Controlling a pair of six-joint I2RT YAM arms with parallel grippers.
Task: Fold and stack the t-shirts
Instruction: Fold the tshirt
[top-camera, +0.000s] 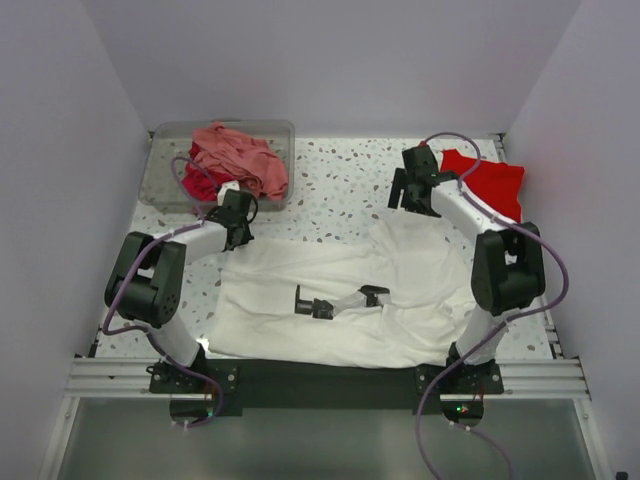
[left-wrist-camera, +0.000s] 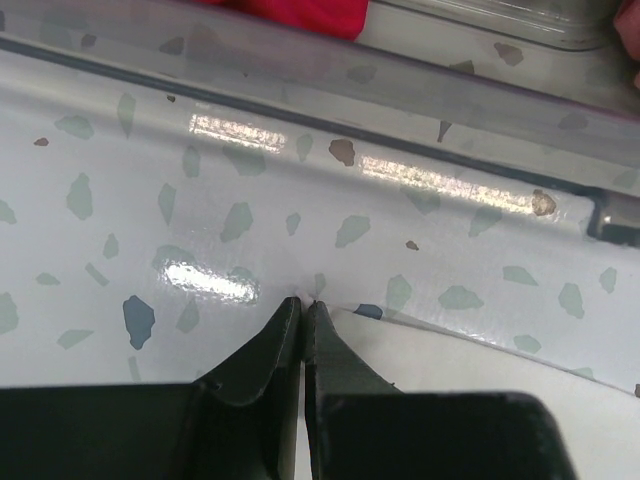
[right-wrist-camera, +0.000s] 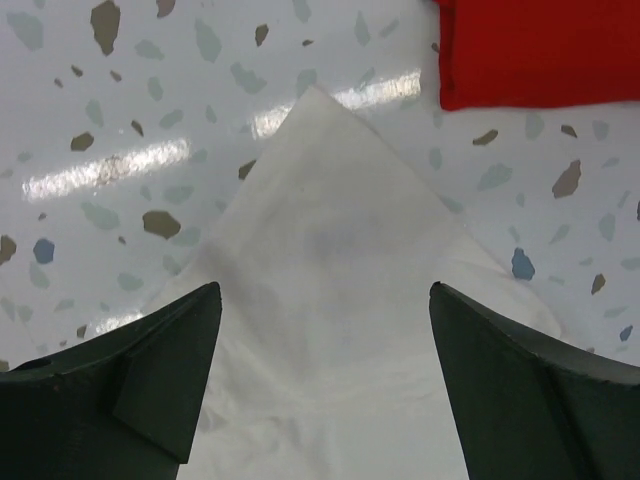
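The white t-shirt lies spread over the middle of the table, with wrinkles and a few dark marks near its centre. My left gripper is at its far-left corner, jaws pressed together with a sliver of the white cloth pinched at the tips. My right gripper hovers open over the pointed far-right corner of the white t-shirt, its fingers wide apart on either side. The bright red t-shirt lies folded at the far right.
A clear plastic bin stands at the far left, holding crumpled salmon-pink and crimson shirts. Its wall is just beyond my left fingertips. White walls close in the table on three sides.
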